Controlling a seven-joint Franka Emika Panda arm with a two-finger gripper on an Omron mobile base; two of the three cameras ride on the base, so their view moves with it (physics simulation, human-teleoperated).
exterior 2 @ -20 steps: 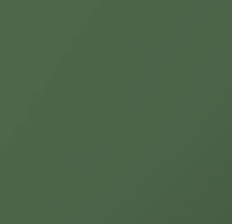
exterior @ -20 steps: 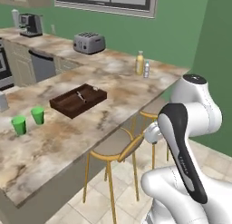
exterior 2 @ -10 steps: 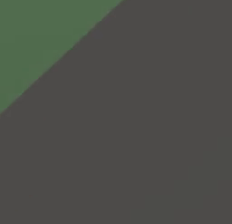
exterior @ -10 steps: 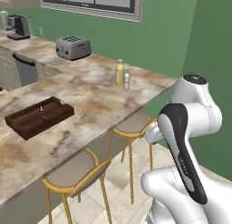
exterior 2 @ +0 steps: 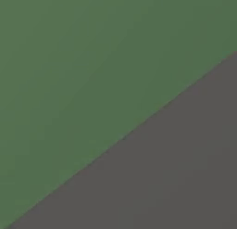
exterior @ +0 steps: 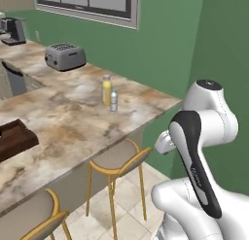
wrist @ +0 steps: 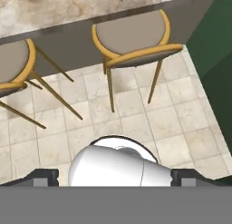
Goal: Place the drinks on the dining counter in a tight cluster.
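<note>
At the bottom of my hand view, the gripper [wrist: 114, 177] has its two dark fingertips [wrist: 44, 177] set wide apart, released, grasping nothing. Below the hand I list: pale floor tiles [wrist: 136, 123]; two stools, a near one [wrist: 131, 37] and a second [wrist: 11, 66] beside it, both with grey seats and yellow frames, tucked under the counter edge.

From my left base view I list: dining counter [exterior: 63, 122], marbled tan stone; yellow bottle [exterior: 106, 90] with pale cap, upright near the far end of the slab; small clear bottle [exterior: 114, 100] just beside it; dark wooden tray [exterior: 14, 139] well apart from both; toaster [exterior: 65, 56] further back; green wall [exterior: 165, 40] behind
</note>
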